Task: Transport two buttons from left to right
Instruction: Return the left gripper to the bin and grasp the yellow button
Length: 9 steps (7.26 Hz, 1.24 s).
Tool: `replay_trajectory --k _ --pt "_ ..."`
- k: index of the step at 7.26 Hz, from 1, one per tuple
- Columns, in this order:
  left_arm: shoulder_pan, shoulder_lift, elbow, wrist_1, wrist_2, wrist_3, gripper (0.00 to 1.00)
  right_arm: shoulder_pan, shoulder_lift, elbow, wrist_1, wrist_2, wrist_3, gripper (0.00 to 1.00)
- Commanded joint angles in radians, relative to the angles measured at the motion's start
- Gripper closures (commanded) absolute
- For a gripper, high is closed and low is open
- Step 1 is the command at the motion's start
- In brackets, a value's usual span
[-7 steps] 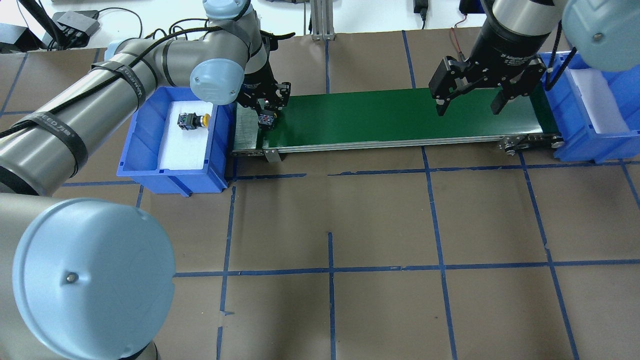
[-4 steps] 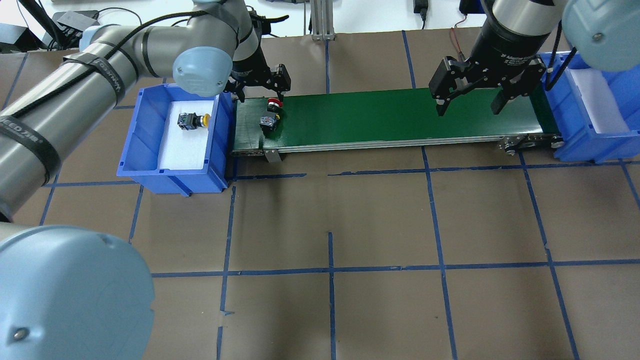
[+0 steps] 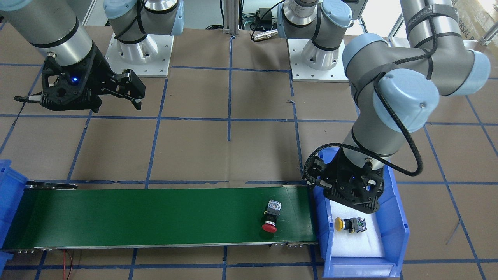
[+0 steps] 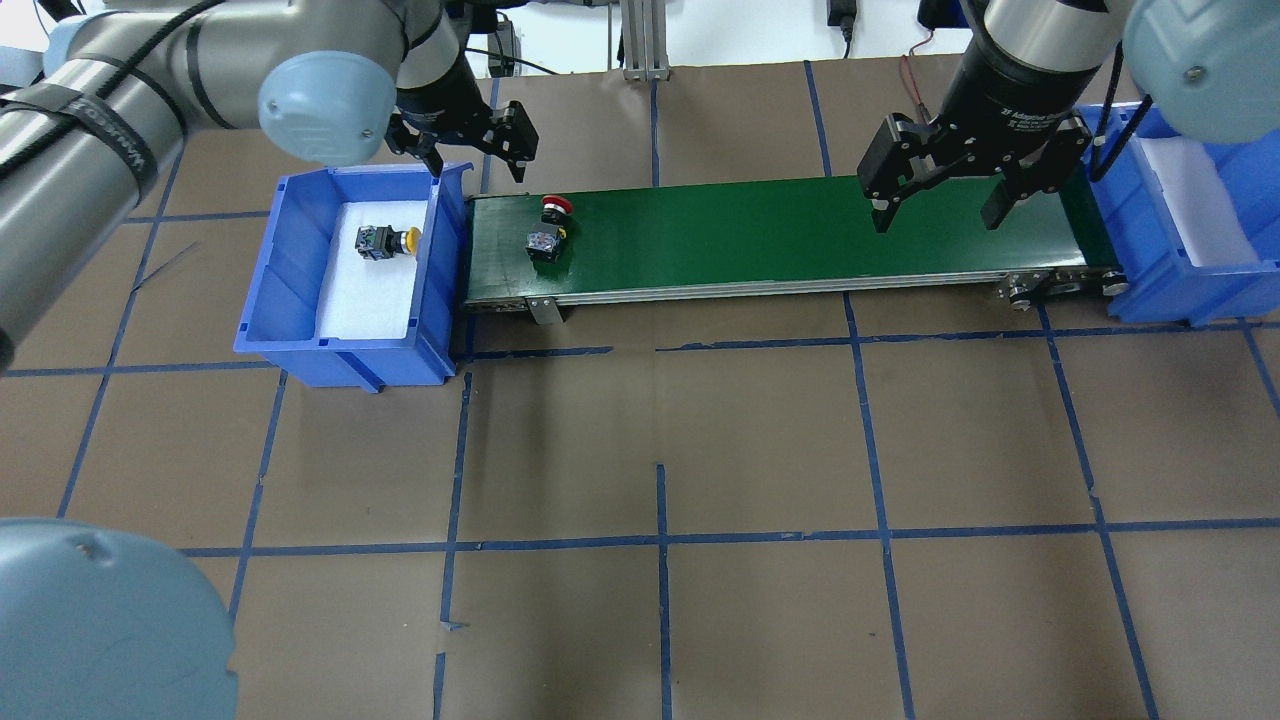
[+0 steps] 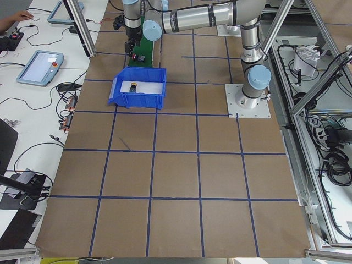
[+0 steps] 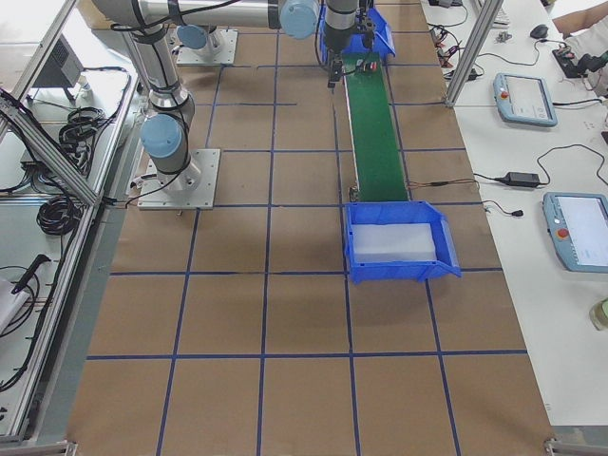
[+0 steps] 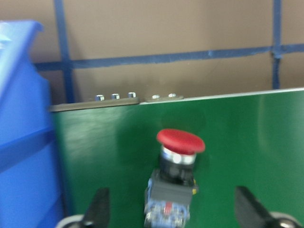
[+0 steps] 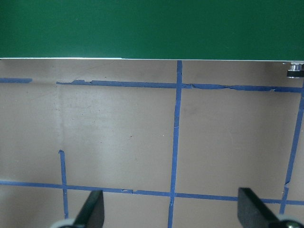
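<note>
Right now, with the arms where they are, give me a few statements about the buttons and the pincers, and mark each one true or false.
1. The red button lies on the green belt. True.
2. The yellow button is on the belt as well. False: it lies in the blue bin at the belt's left end.
3. The left pincer is shut on the red button. False: it is open and apart from that button.
4. The right pincer is open and holds nothing. True.
</note>
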Motion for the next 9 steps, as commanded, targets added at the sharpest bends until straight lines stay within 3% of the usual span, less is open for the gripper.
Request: replay_trajectory --k 1,3,5,9 --pt "0.088 -0.007 -0.001 0.001 -0.004 0.475 0.00 0.001 0.000 0.003 0.000 0.000 -0.001 0.00" --pt "0.139 -0.026 -0.059 0.017 0.002 0.819 0.00 0.001 0.000 0.003 0.000 0.002 -0.001 0.00" --pt "0.155 -0.102 -0.107 0.121 0.000 1.062 0.00 0.001 0.000 0.001 0.000 0.002 -0.001 0.00" --pt "0.153 -0.243 -0.098 0.235 0.025 1.146 0.03 0.001 0.000 0.001 0.000 0.002 -0.001 0.00"
